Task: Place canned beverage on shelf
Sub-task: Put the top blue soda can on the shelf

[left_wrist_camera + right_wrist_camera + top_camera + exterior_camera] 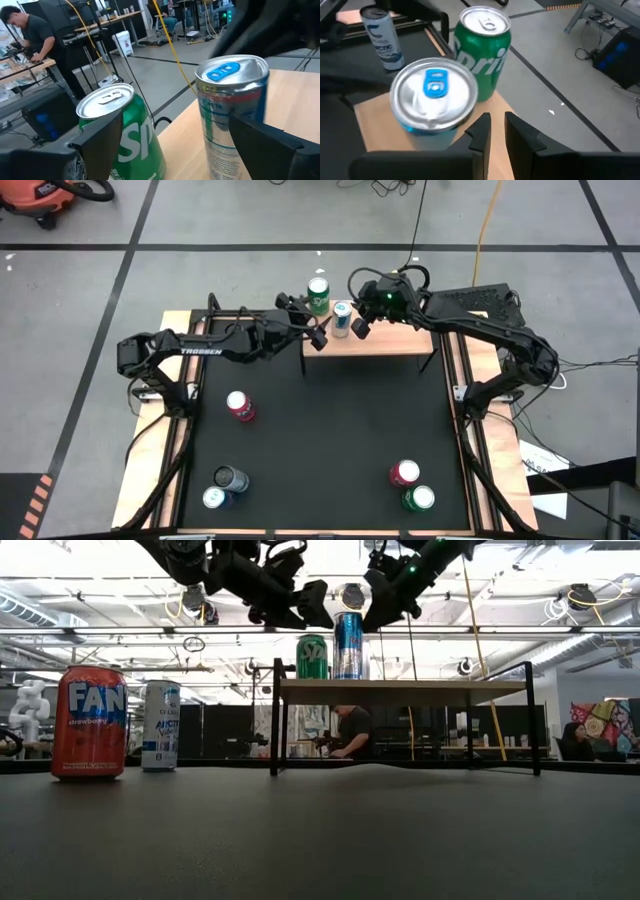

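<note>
Shelf (385, 340) now carries two cans: a green can (318, 294) and a blue can (342, 318) beside it. Your left gripper (318, 332) stands wide, right gripper (360, 327) narrow, both empty. Five cans remain on the table (330, 420).

shelf (385, 340): pale wood top, thin black legs
green can (318, 295): green with white lettering, silver lid
blue-and-silver can (342, 318): silver lid, blue tab, a red band, I think
my right gripper (493, 131): black fingers
my left gripper (318, 332): black
table (320, 430): black surface, wooden side edges
</note>
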`<act>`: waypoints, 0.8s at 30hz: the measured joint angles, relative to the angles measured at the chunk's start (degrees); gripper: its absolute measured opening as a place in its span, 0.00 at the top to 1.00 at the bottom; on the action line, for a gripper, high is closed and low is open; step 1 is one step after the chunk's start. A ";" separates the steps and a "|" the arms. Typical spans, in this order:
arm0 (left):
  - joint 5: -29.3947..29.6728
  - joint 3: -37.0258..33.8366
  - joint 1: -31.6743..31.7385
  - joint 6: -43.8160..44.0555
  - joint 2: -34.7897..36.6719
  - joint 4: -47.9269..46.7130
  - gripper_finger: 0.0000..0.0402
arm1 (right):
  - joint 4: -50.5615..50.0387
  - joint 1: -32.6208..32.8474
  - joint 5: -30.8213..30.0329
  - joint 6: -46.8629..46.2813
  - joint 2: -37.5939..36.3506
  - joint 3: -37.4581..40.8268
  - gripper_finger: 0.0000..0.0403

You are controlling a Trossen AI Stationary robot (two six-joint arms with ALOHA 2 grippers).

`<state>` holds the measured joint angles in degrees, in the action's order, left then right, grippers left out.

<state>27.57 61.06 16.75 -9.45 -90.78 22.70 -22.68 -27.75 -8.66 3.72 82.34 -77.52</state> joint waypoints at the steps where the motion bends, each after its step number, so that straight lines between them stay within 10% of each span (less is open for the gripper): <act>1: 0.03 0.00 0.20 0.00 0.00 0.01 0.11 | -0.62 0.11 0.01 -0.07 -0.21 0.00 0.89; 18: 4.81 0.00 -0.26 -4.47 0.40 -1.21 0.11 | -2.69 3.86 -6.27 -0.68 -5.01 0.02 0.89; 24: 7.74 0.00 -1.60 -4.85 1.65 -6.08 0.11 | 2.97 3.10 4.00 5.82 -5.79 0.02 0.89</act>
<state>35.31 61.06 15.15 -14.30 -89.14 16.62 -19.71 -24.65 -4.66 9.53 76.55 -77.49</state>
